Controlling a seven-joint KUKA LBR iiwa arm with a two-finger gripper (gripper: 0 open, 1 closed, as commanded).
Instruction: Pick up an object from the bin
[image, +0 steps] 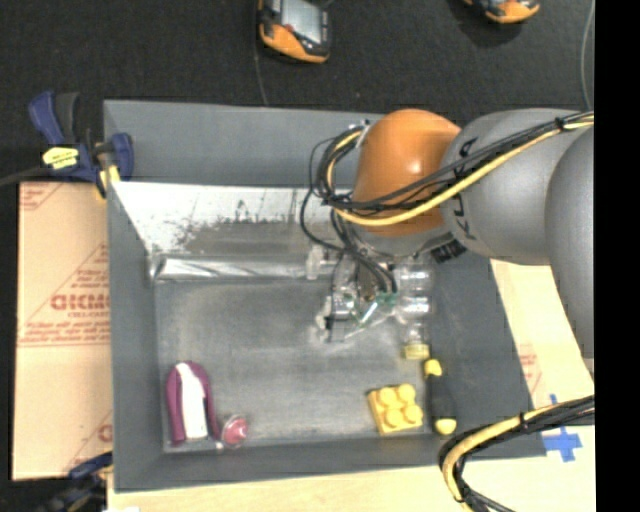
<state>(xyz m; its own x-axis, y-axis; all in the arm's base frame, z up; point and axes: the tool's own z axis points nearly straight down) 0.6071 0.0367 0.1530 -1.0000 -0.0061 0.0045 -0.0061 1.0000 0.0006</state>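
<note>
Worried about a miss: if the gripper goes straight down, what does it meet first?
Possibly the clear bottle-like object with a yellow cap; it lies right at the gripper, though depth is unclear.

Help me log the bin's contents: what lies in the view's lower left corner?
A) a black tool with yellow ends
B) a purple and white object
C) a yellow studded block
B: the purple and white object lies at the lower left; the yellow studded block sits at the lower right.

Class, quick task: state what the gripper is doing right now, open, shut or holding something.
Gripper: cannot be told from this view; it is over the middle of the bin.
</note>
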